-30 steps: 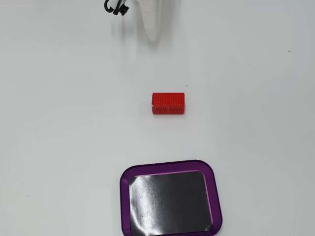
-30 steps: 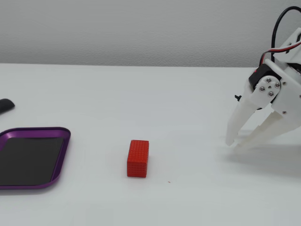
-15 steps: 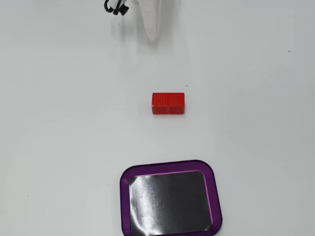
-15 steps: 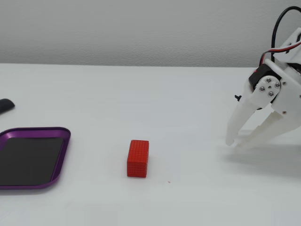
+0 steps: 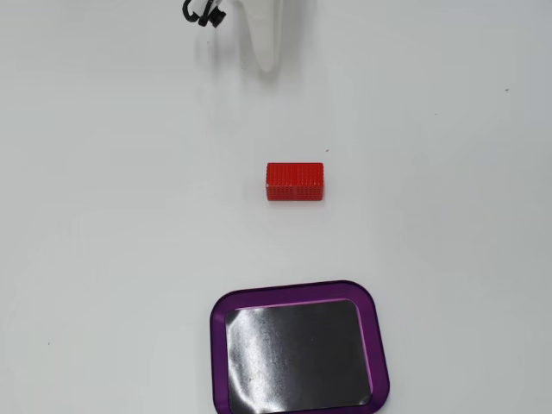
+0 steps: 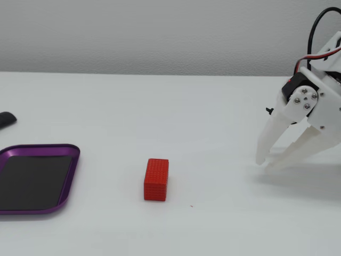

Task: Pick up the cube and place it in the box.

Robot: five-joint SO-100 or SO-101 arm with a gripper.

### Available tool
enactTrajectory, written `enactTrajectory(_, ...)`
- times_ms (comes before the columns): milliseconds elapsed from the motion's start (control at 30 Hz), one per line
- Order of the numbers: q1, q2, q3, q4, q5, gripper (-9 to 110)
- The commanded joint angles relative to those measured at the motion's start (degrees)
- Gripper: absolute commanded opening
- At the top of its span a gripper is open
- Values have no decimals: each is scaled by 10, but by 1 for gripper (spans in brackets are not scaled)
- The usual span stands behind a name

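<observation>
- At right edge of the side-on fixed view, the gripper (image 6: 265, 162) hangs w/ tips pointing down-left, at or just above the table (image 6: 213, 117); can't tell if they touch it.
- Its two white fingers (image 6: 270, 136) spread apart higher up and converge toward the tips; narrow gap, nothing between them, so jaws slightly parted and empty.
- In the top-down fixed view only a white finger end of the gripper (image 5: 266, 62) shows, at top edge, a bit left of centre; jaw gap not readable from there.
- Black cable (image 5: 200, 12) curls just left of it at top edge; in the side-on view a black cable (image 6: 315, 29) and a red one loop over the arm, upper right.
- Cube (image 6: 156, 179): red, bumpy grid texture, lying flat on the table, lower centre of the side-on view, well apart from the gripper.
- Top-down, cube (image 5: 295, 182) sits near frame centre, long side running left-right, between finger end above and box below, touching neither.
- Box (image 5: 297, 348): purple rim, glossy black floor, bottom centre of top-down view, bottom edge cut by frame; nothing in it.
- Side-on, box (image 6: 70, 176) is at lower left, partly cut off by frame edge, apart from cube.
- Small dark object (image 6: 6, 119) at left edge, above the box; too little visible to ID.
</observation>
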Motion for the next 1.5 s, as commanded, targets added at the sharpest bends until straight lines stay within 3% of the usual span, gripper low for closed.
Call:
enactTrajectory(0,4,61,4,2,-3,0)
enactTrajectory(1000,4,61,9,-18,-1,0)
enactTrajectory(1267,63,51,-45,-172,-6,1)
enactTrajectory(1467,12,-69,-175,-181,-55,4)
